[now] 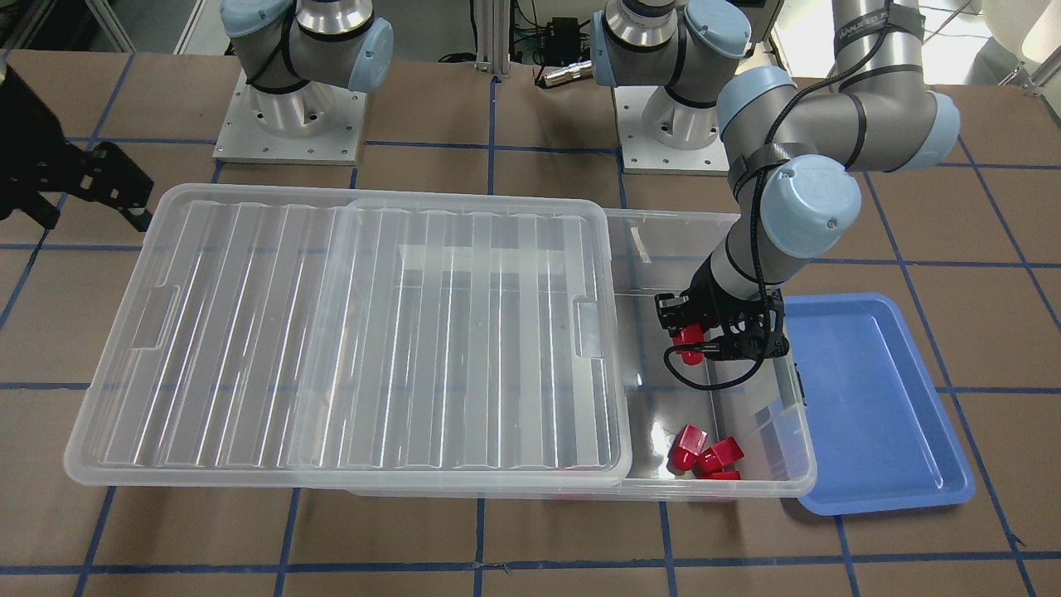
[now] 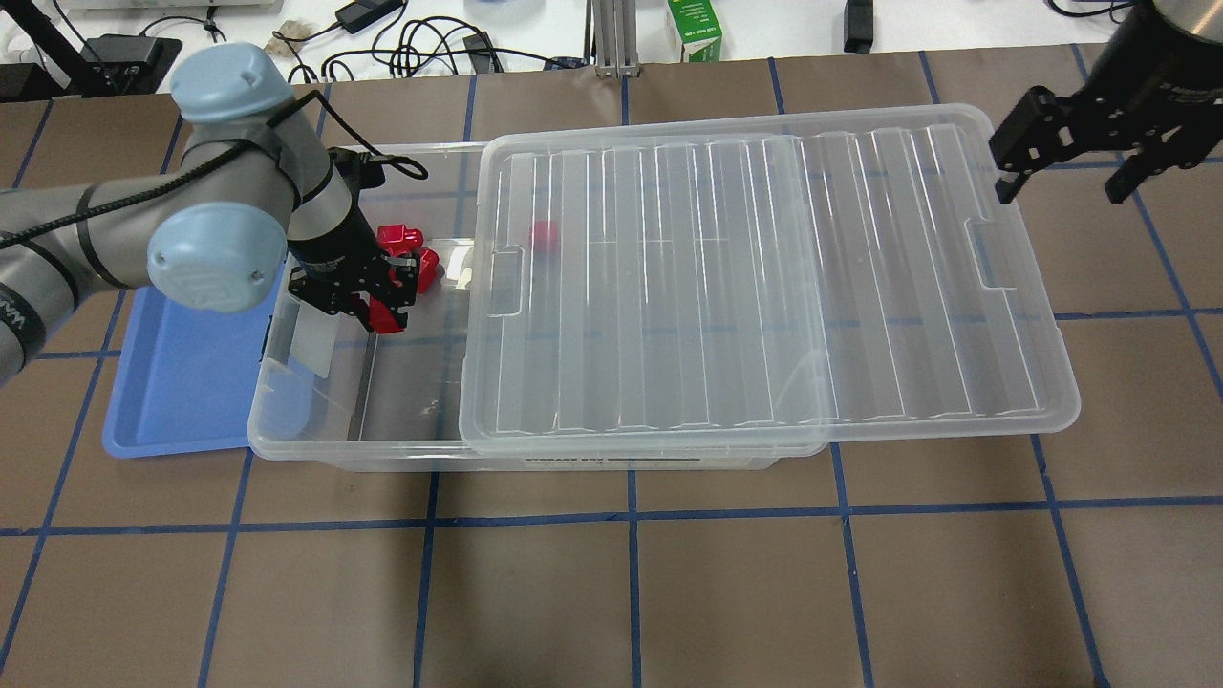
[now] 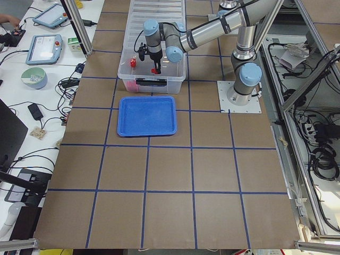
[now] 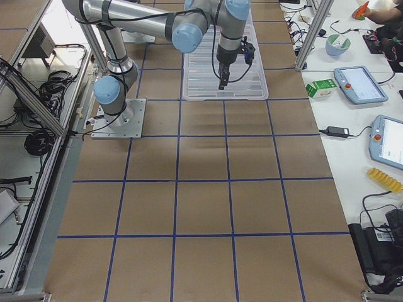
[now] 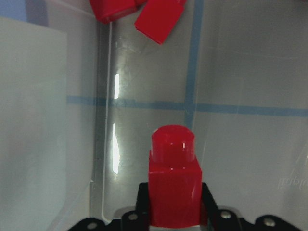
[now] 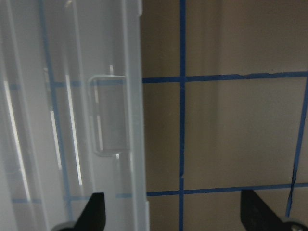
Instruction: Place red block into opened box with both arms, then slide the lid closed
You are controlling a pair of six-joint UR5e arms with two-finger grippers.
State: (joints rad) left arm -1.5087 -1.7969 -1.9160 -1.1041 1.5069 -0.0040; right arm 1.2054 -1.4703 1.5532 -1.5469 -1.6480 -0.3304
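**Red block gripped over the open end of the box**

The red block shows only its stub and upper body in the left wrist view. Its lower part is hidden between the fingers of the left gripper, which is clamped on it. The block is held sideways above the bare floor of the box, apart from the loose red blocks lying near one wall. The lid covers most of the box, and another red piece shows only dimly through it. The left arm bends down steeply into the uncovered end, beside the blue tray. The right arm is largely cut off. Its right gripper hovers at the lid's far short end with its jaws wide and empty, one finger over the rim and one over the table; whether it touches the lid cannot be told
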